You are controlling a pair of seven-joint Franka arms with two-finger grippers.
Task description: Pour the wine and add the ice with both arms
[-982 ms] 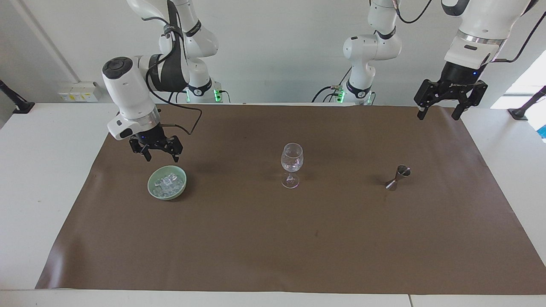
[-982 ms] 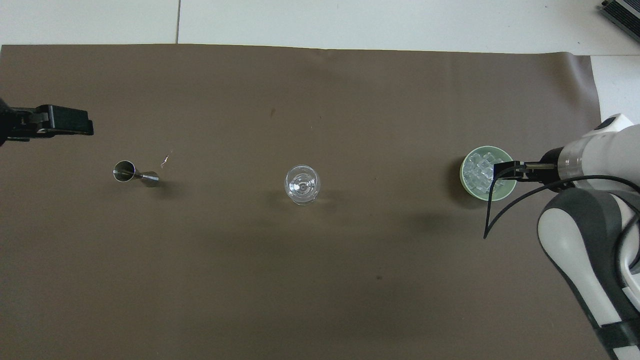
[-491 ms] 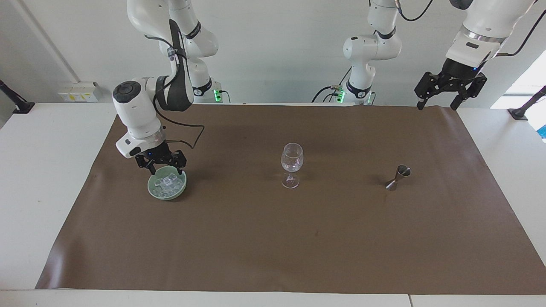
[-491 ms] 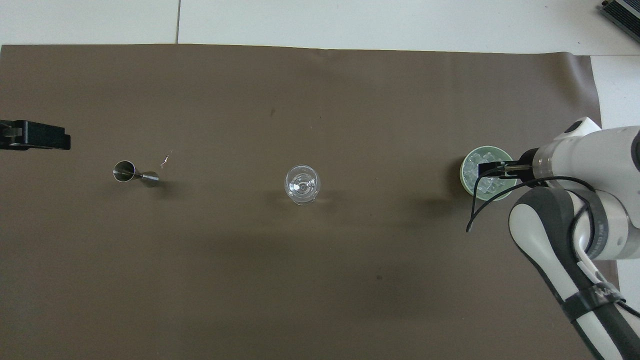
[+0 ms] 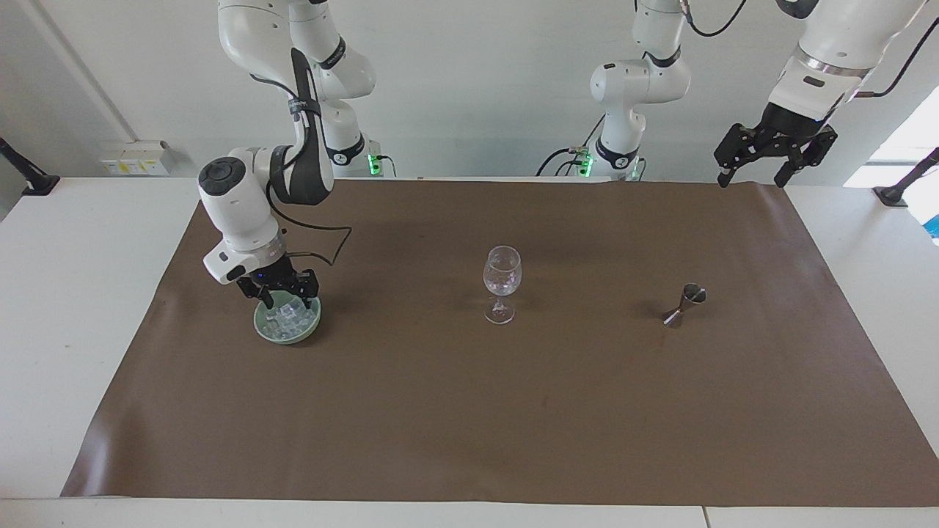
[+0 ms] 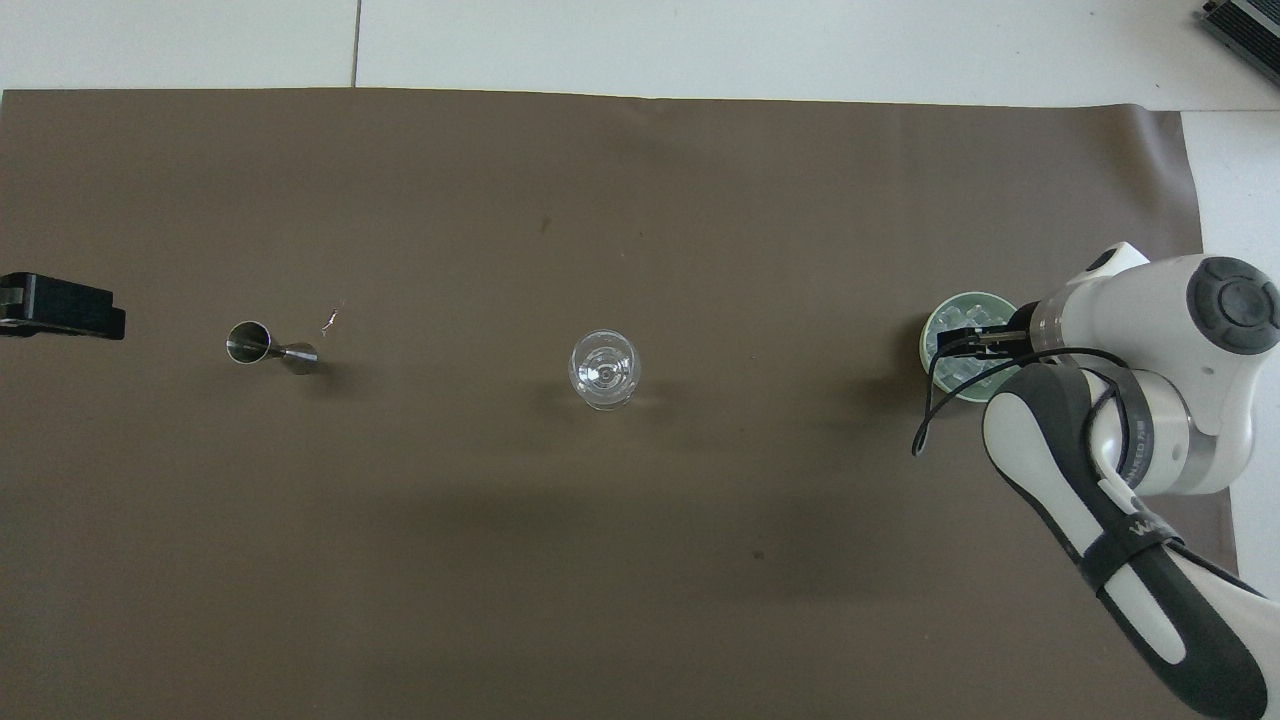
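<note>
Right hand point(image 5: 285, 299) dips into the ice point(image 5: 289, 317), fingers apart, grip unclear.

My right gripper point(image 5: 287, 298) dips into the green bowl point(image 6: 945, 375), so my wrist hides much of the ice point(image 6: 940, 345) from overhead. I may be touching a cube; the tips are too small to tell. My left gripper point(image 6: 62, 307) is cut off at the overhead edge.

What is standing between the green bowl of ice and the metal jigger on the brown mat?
Only the wine glass, upright between the green bowl and jigger; both views show it.
</note>
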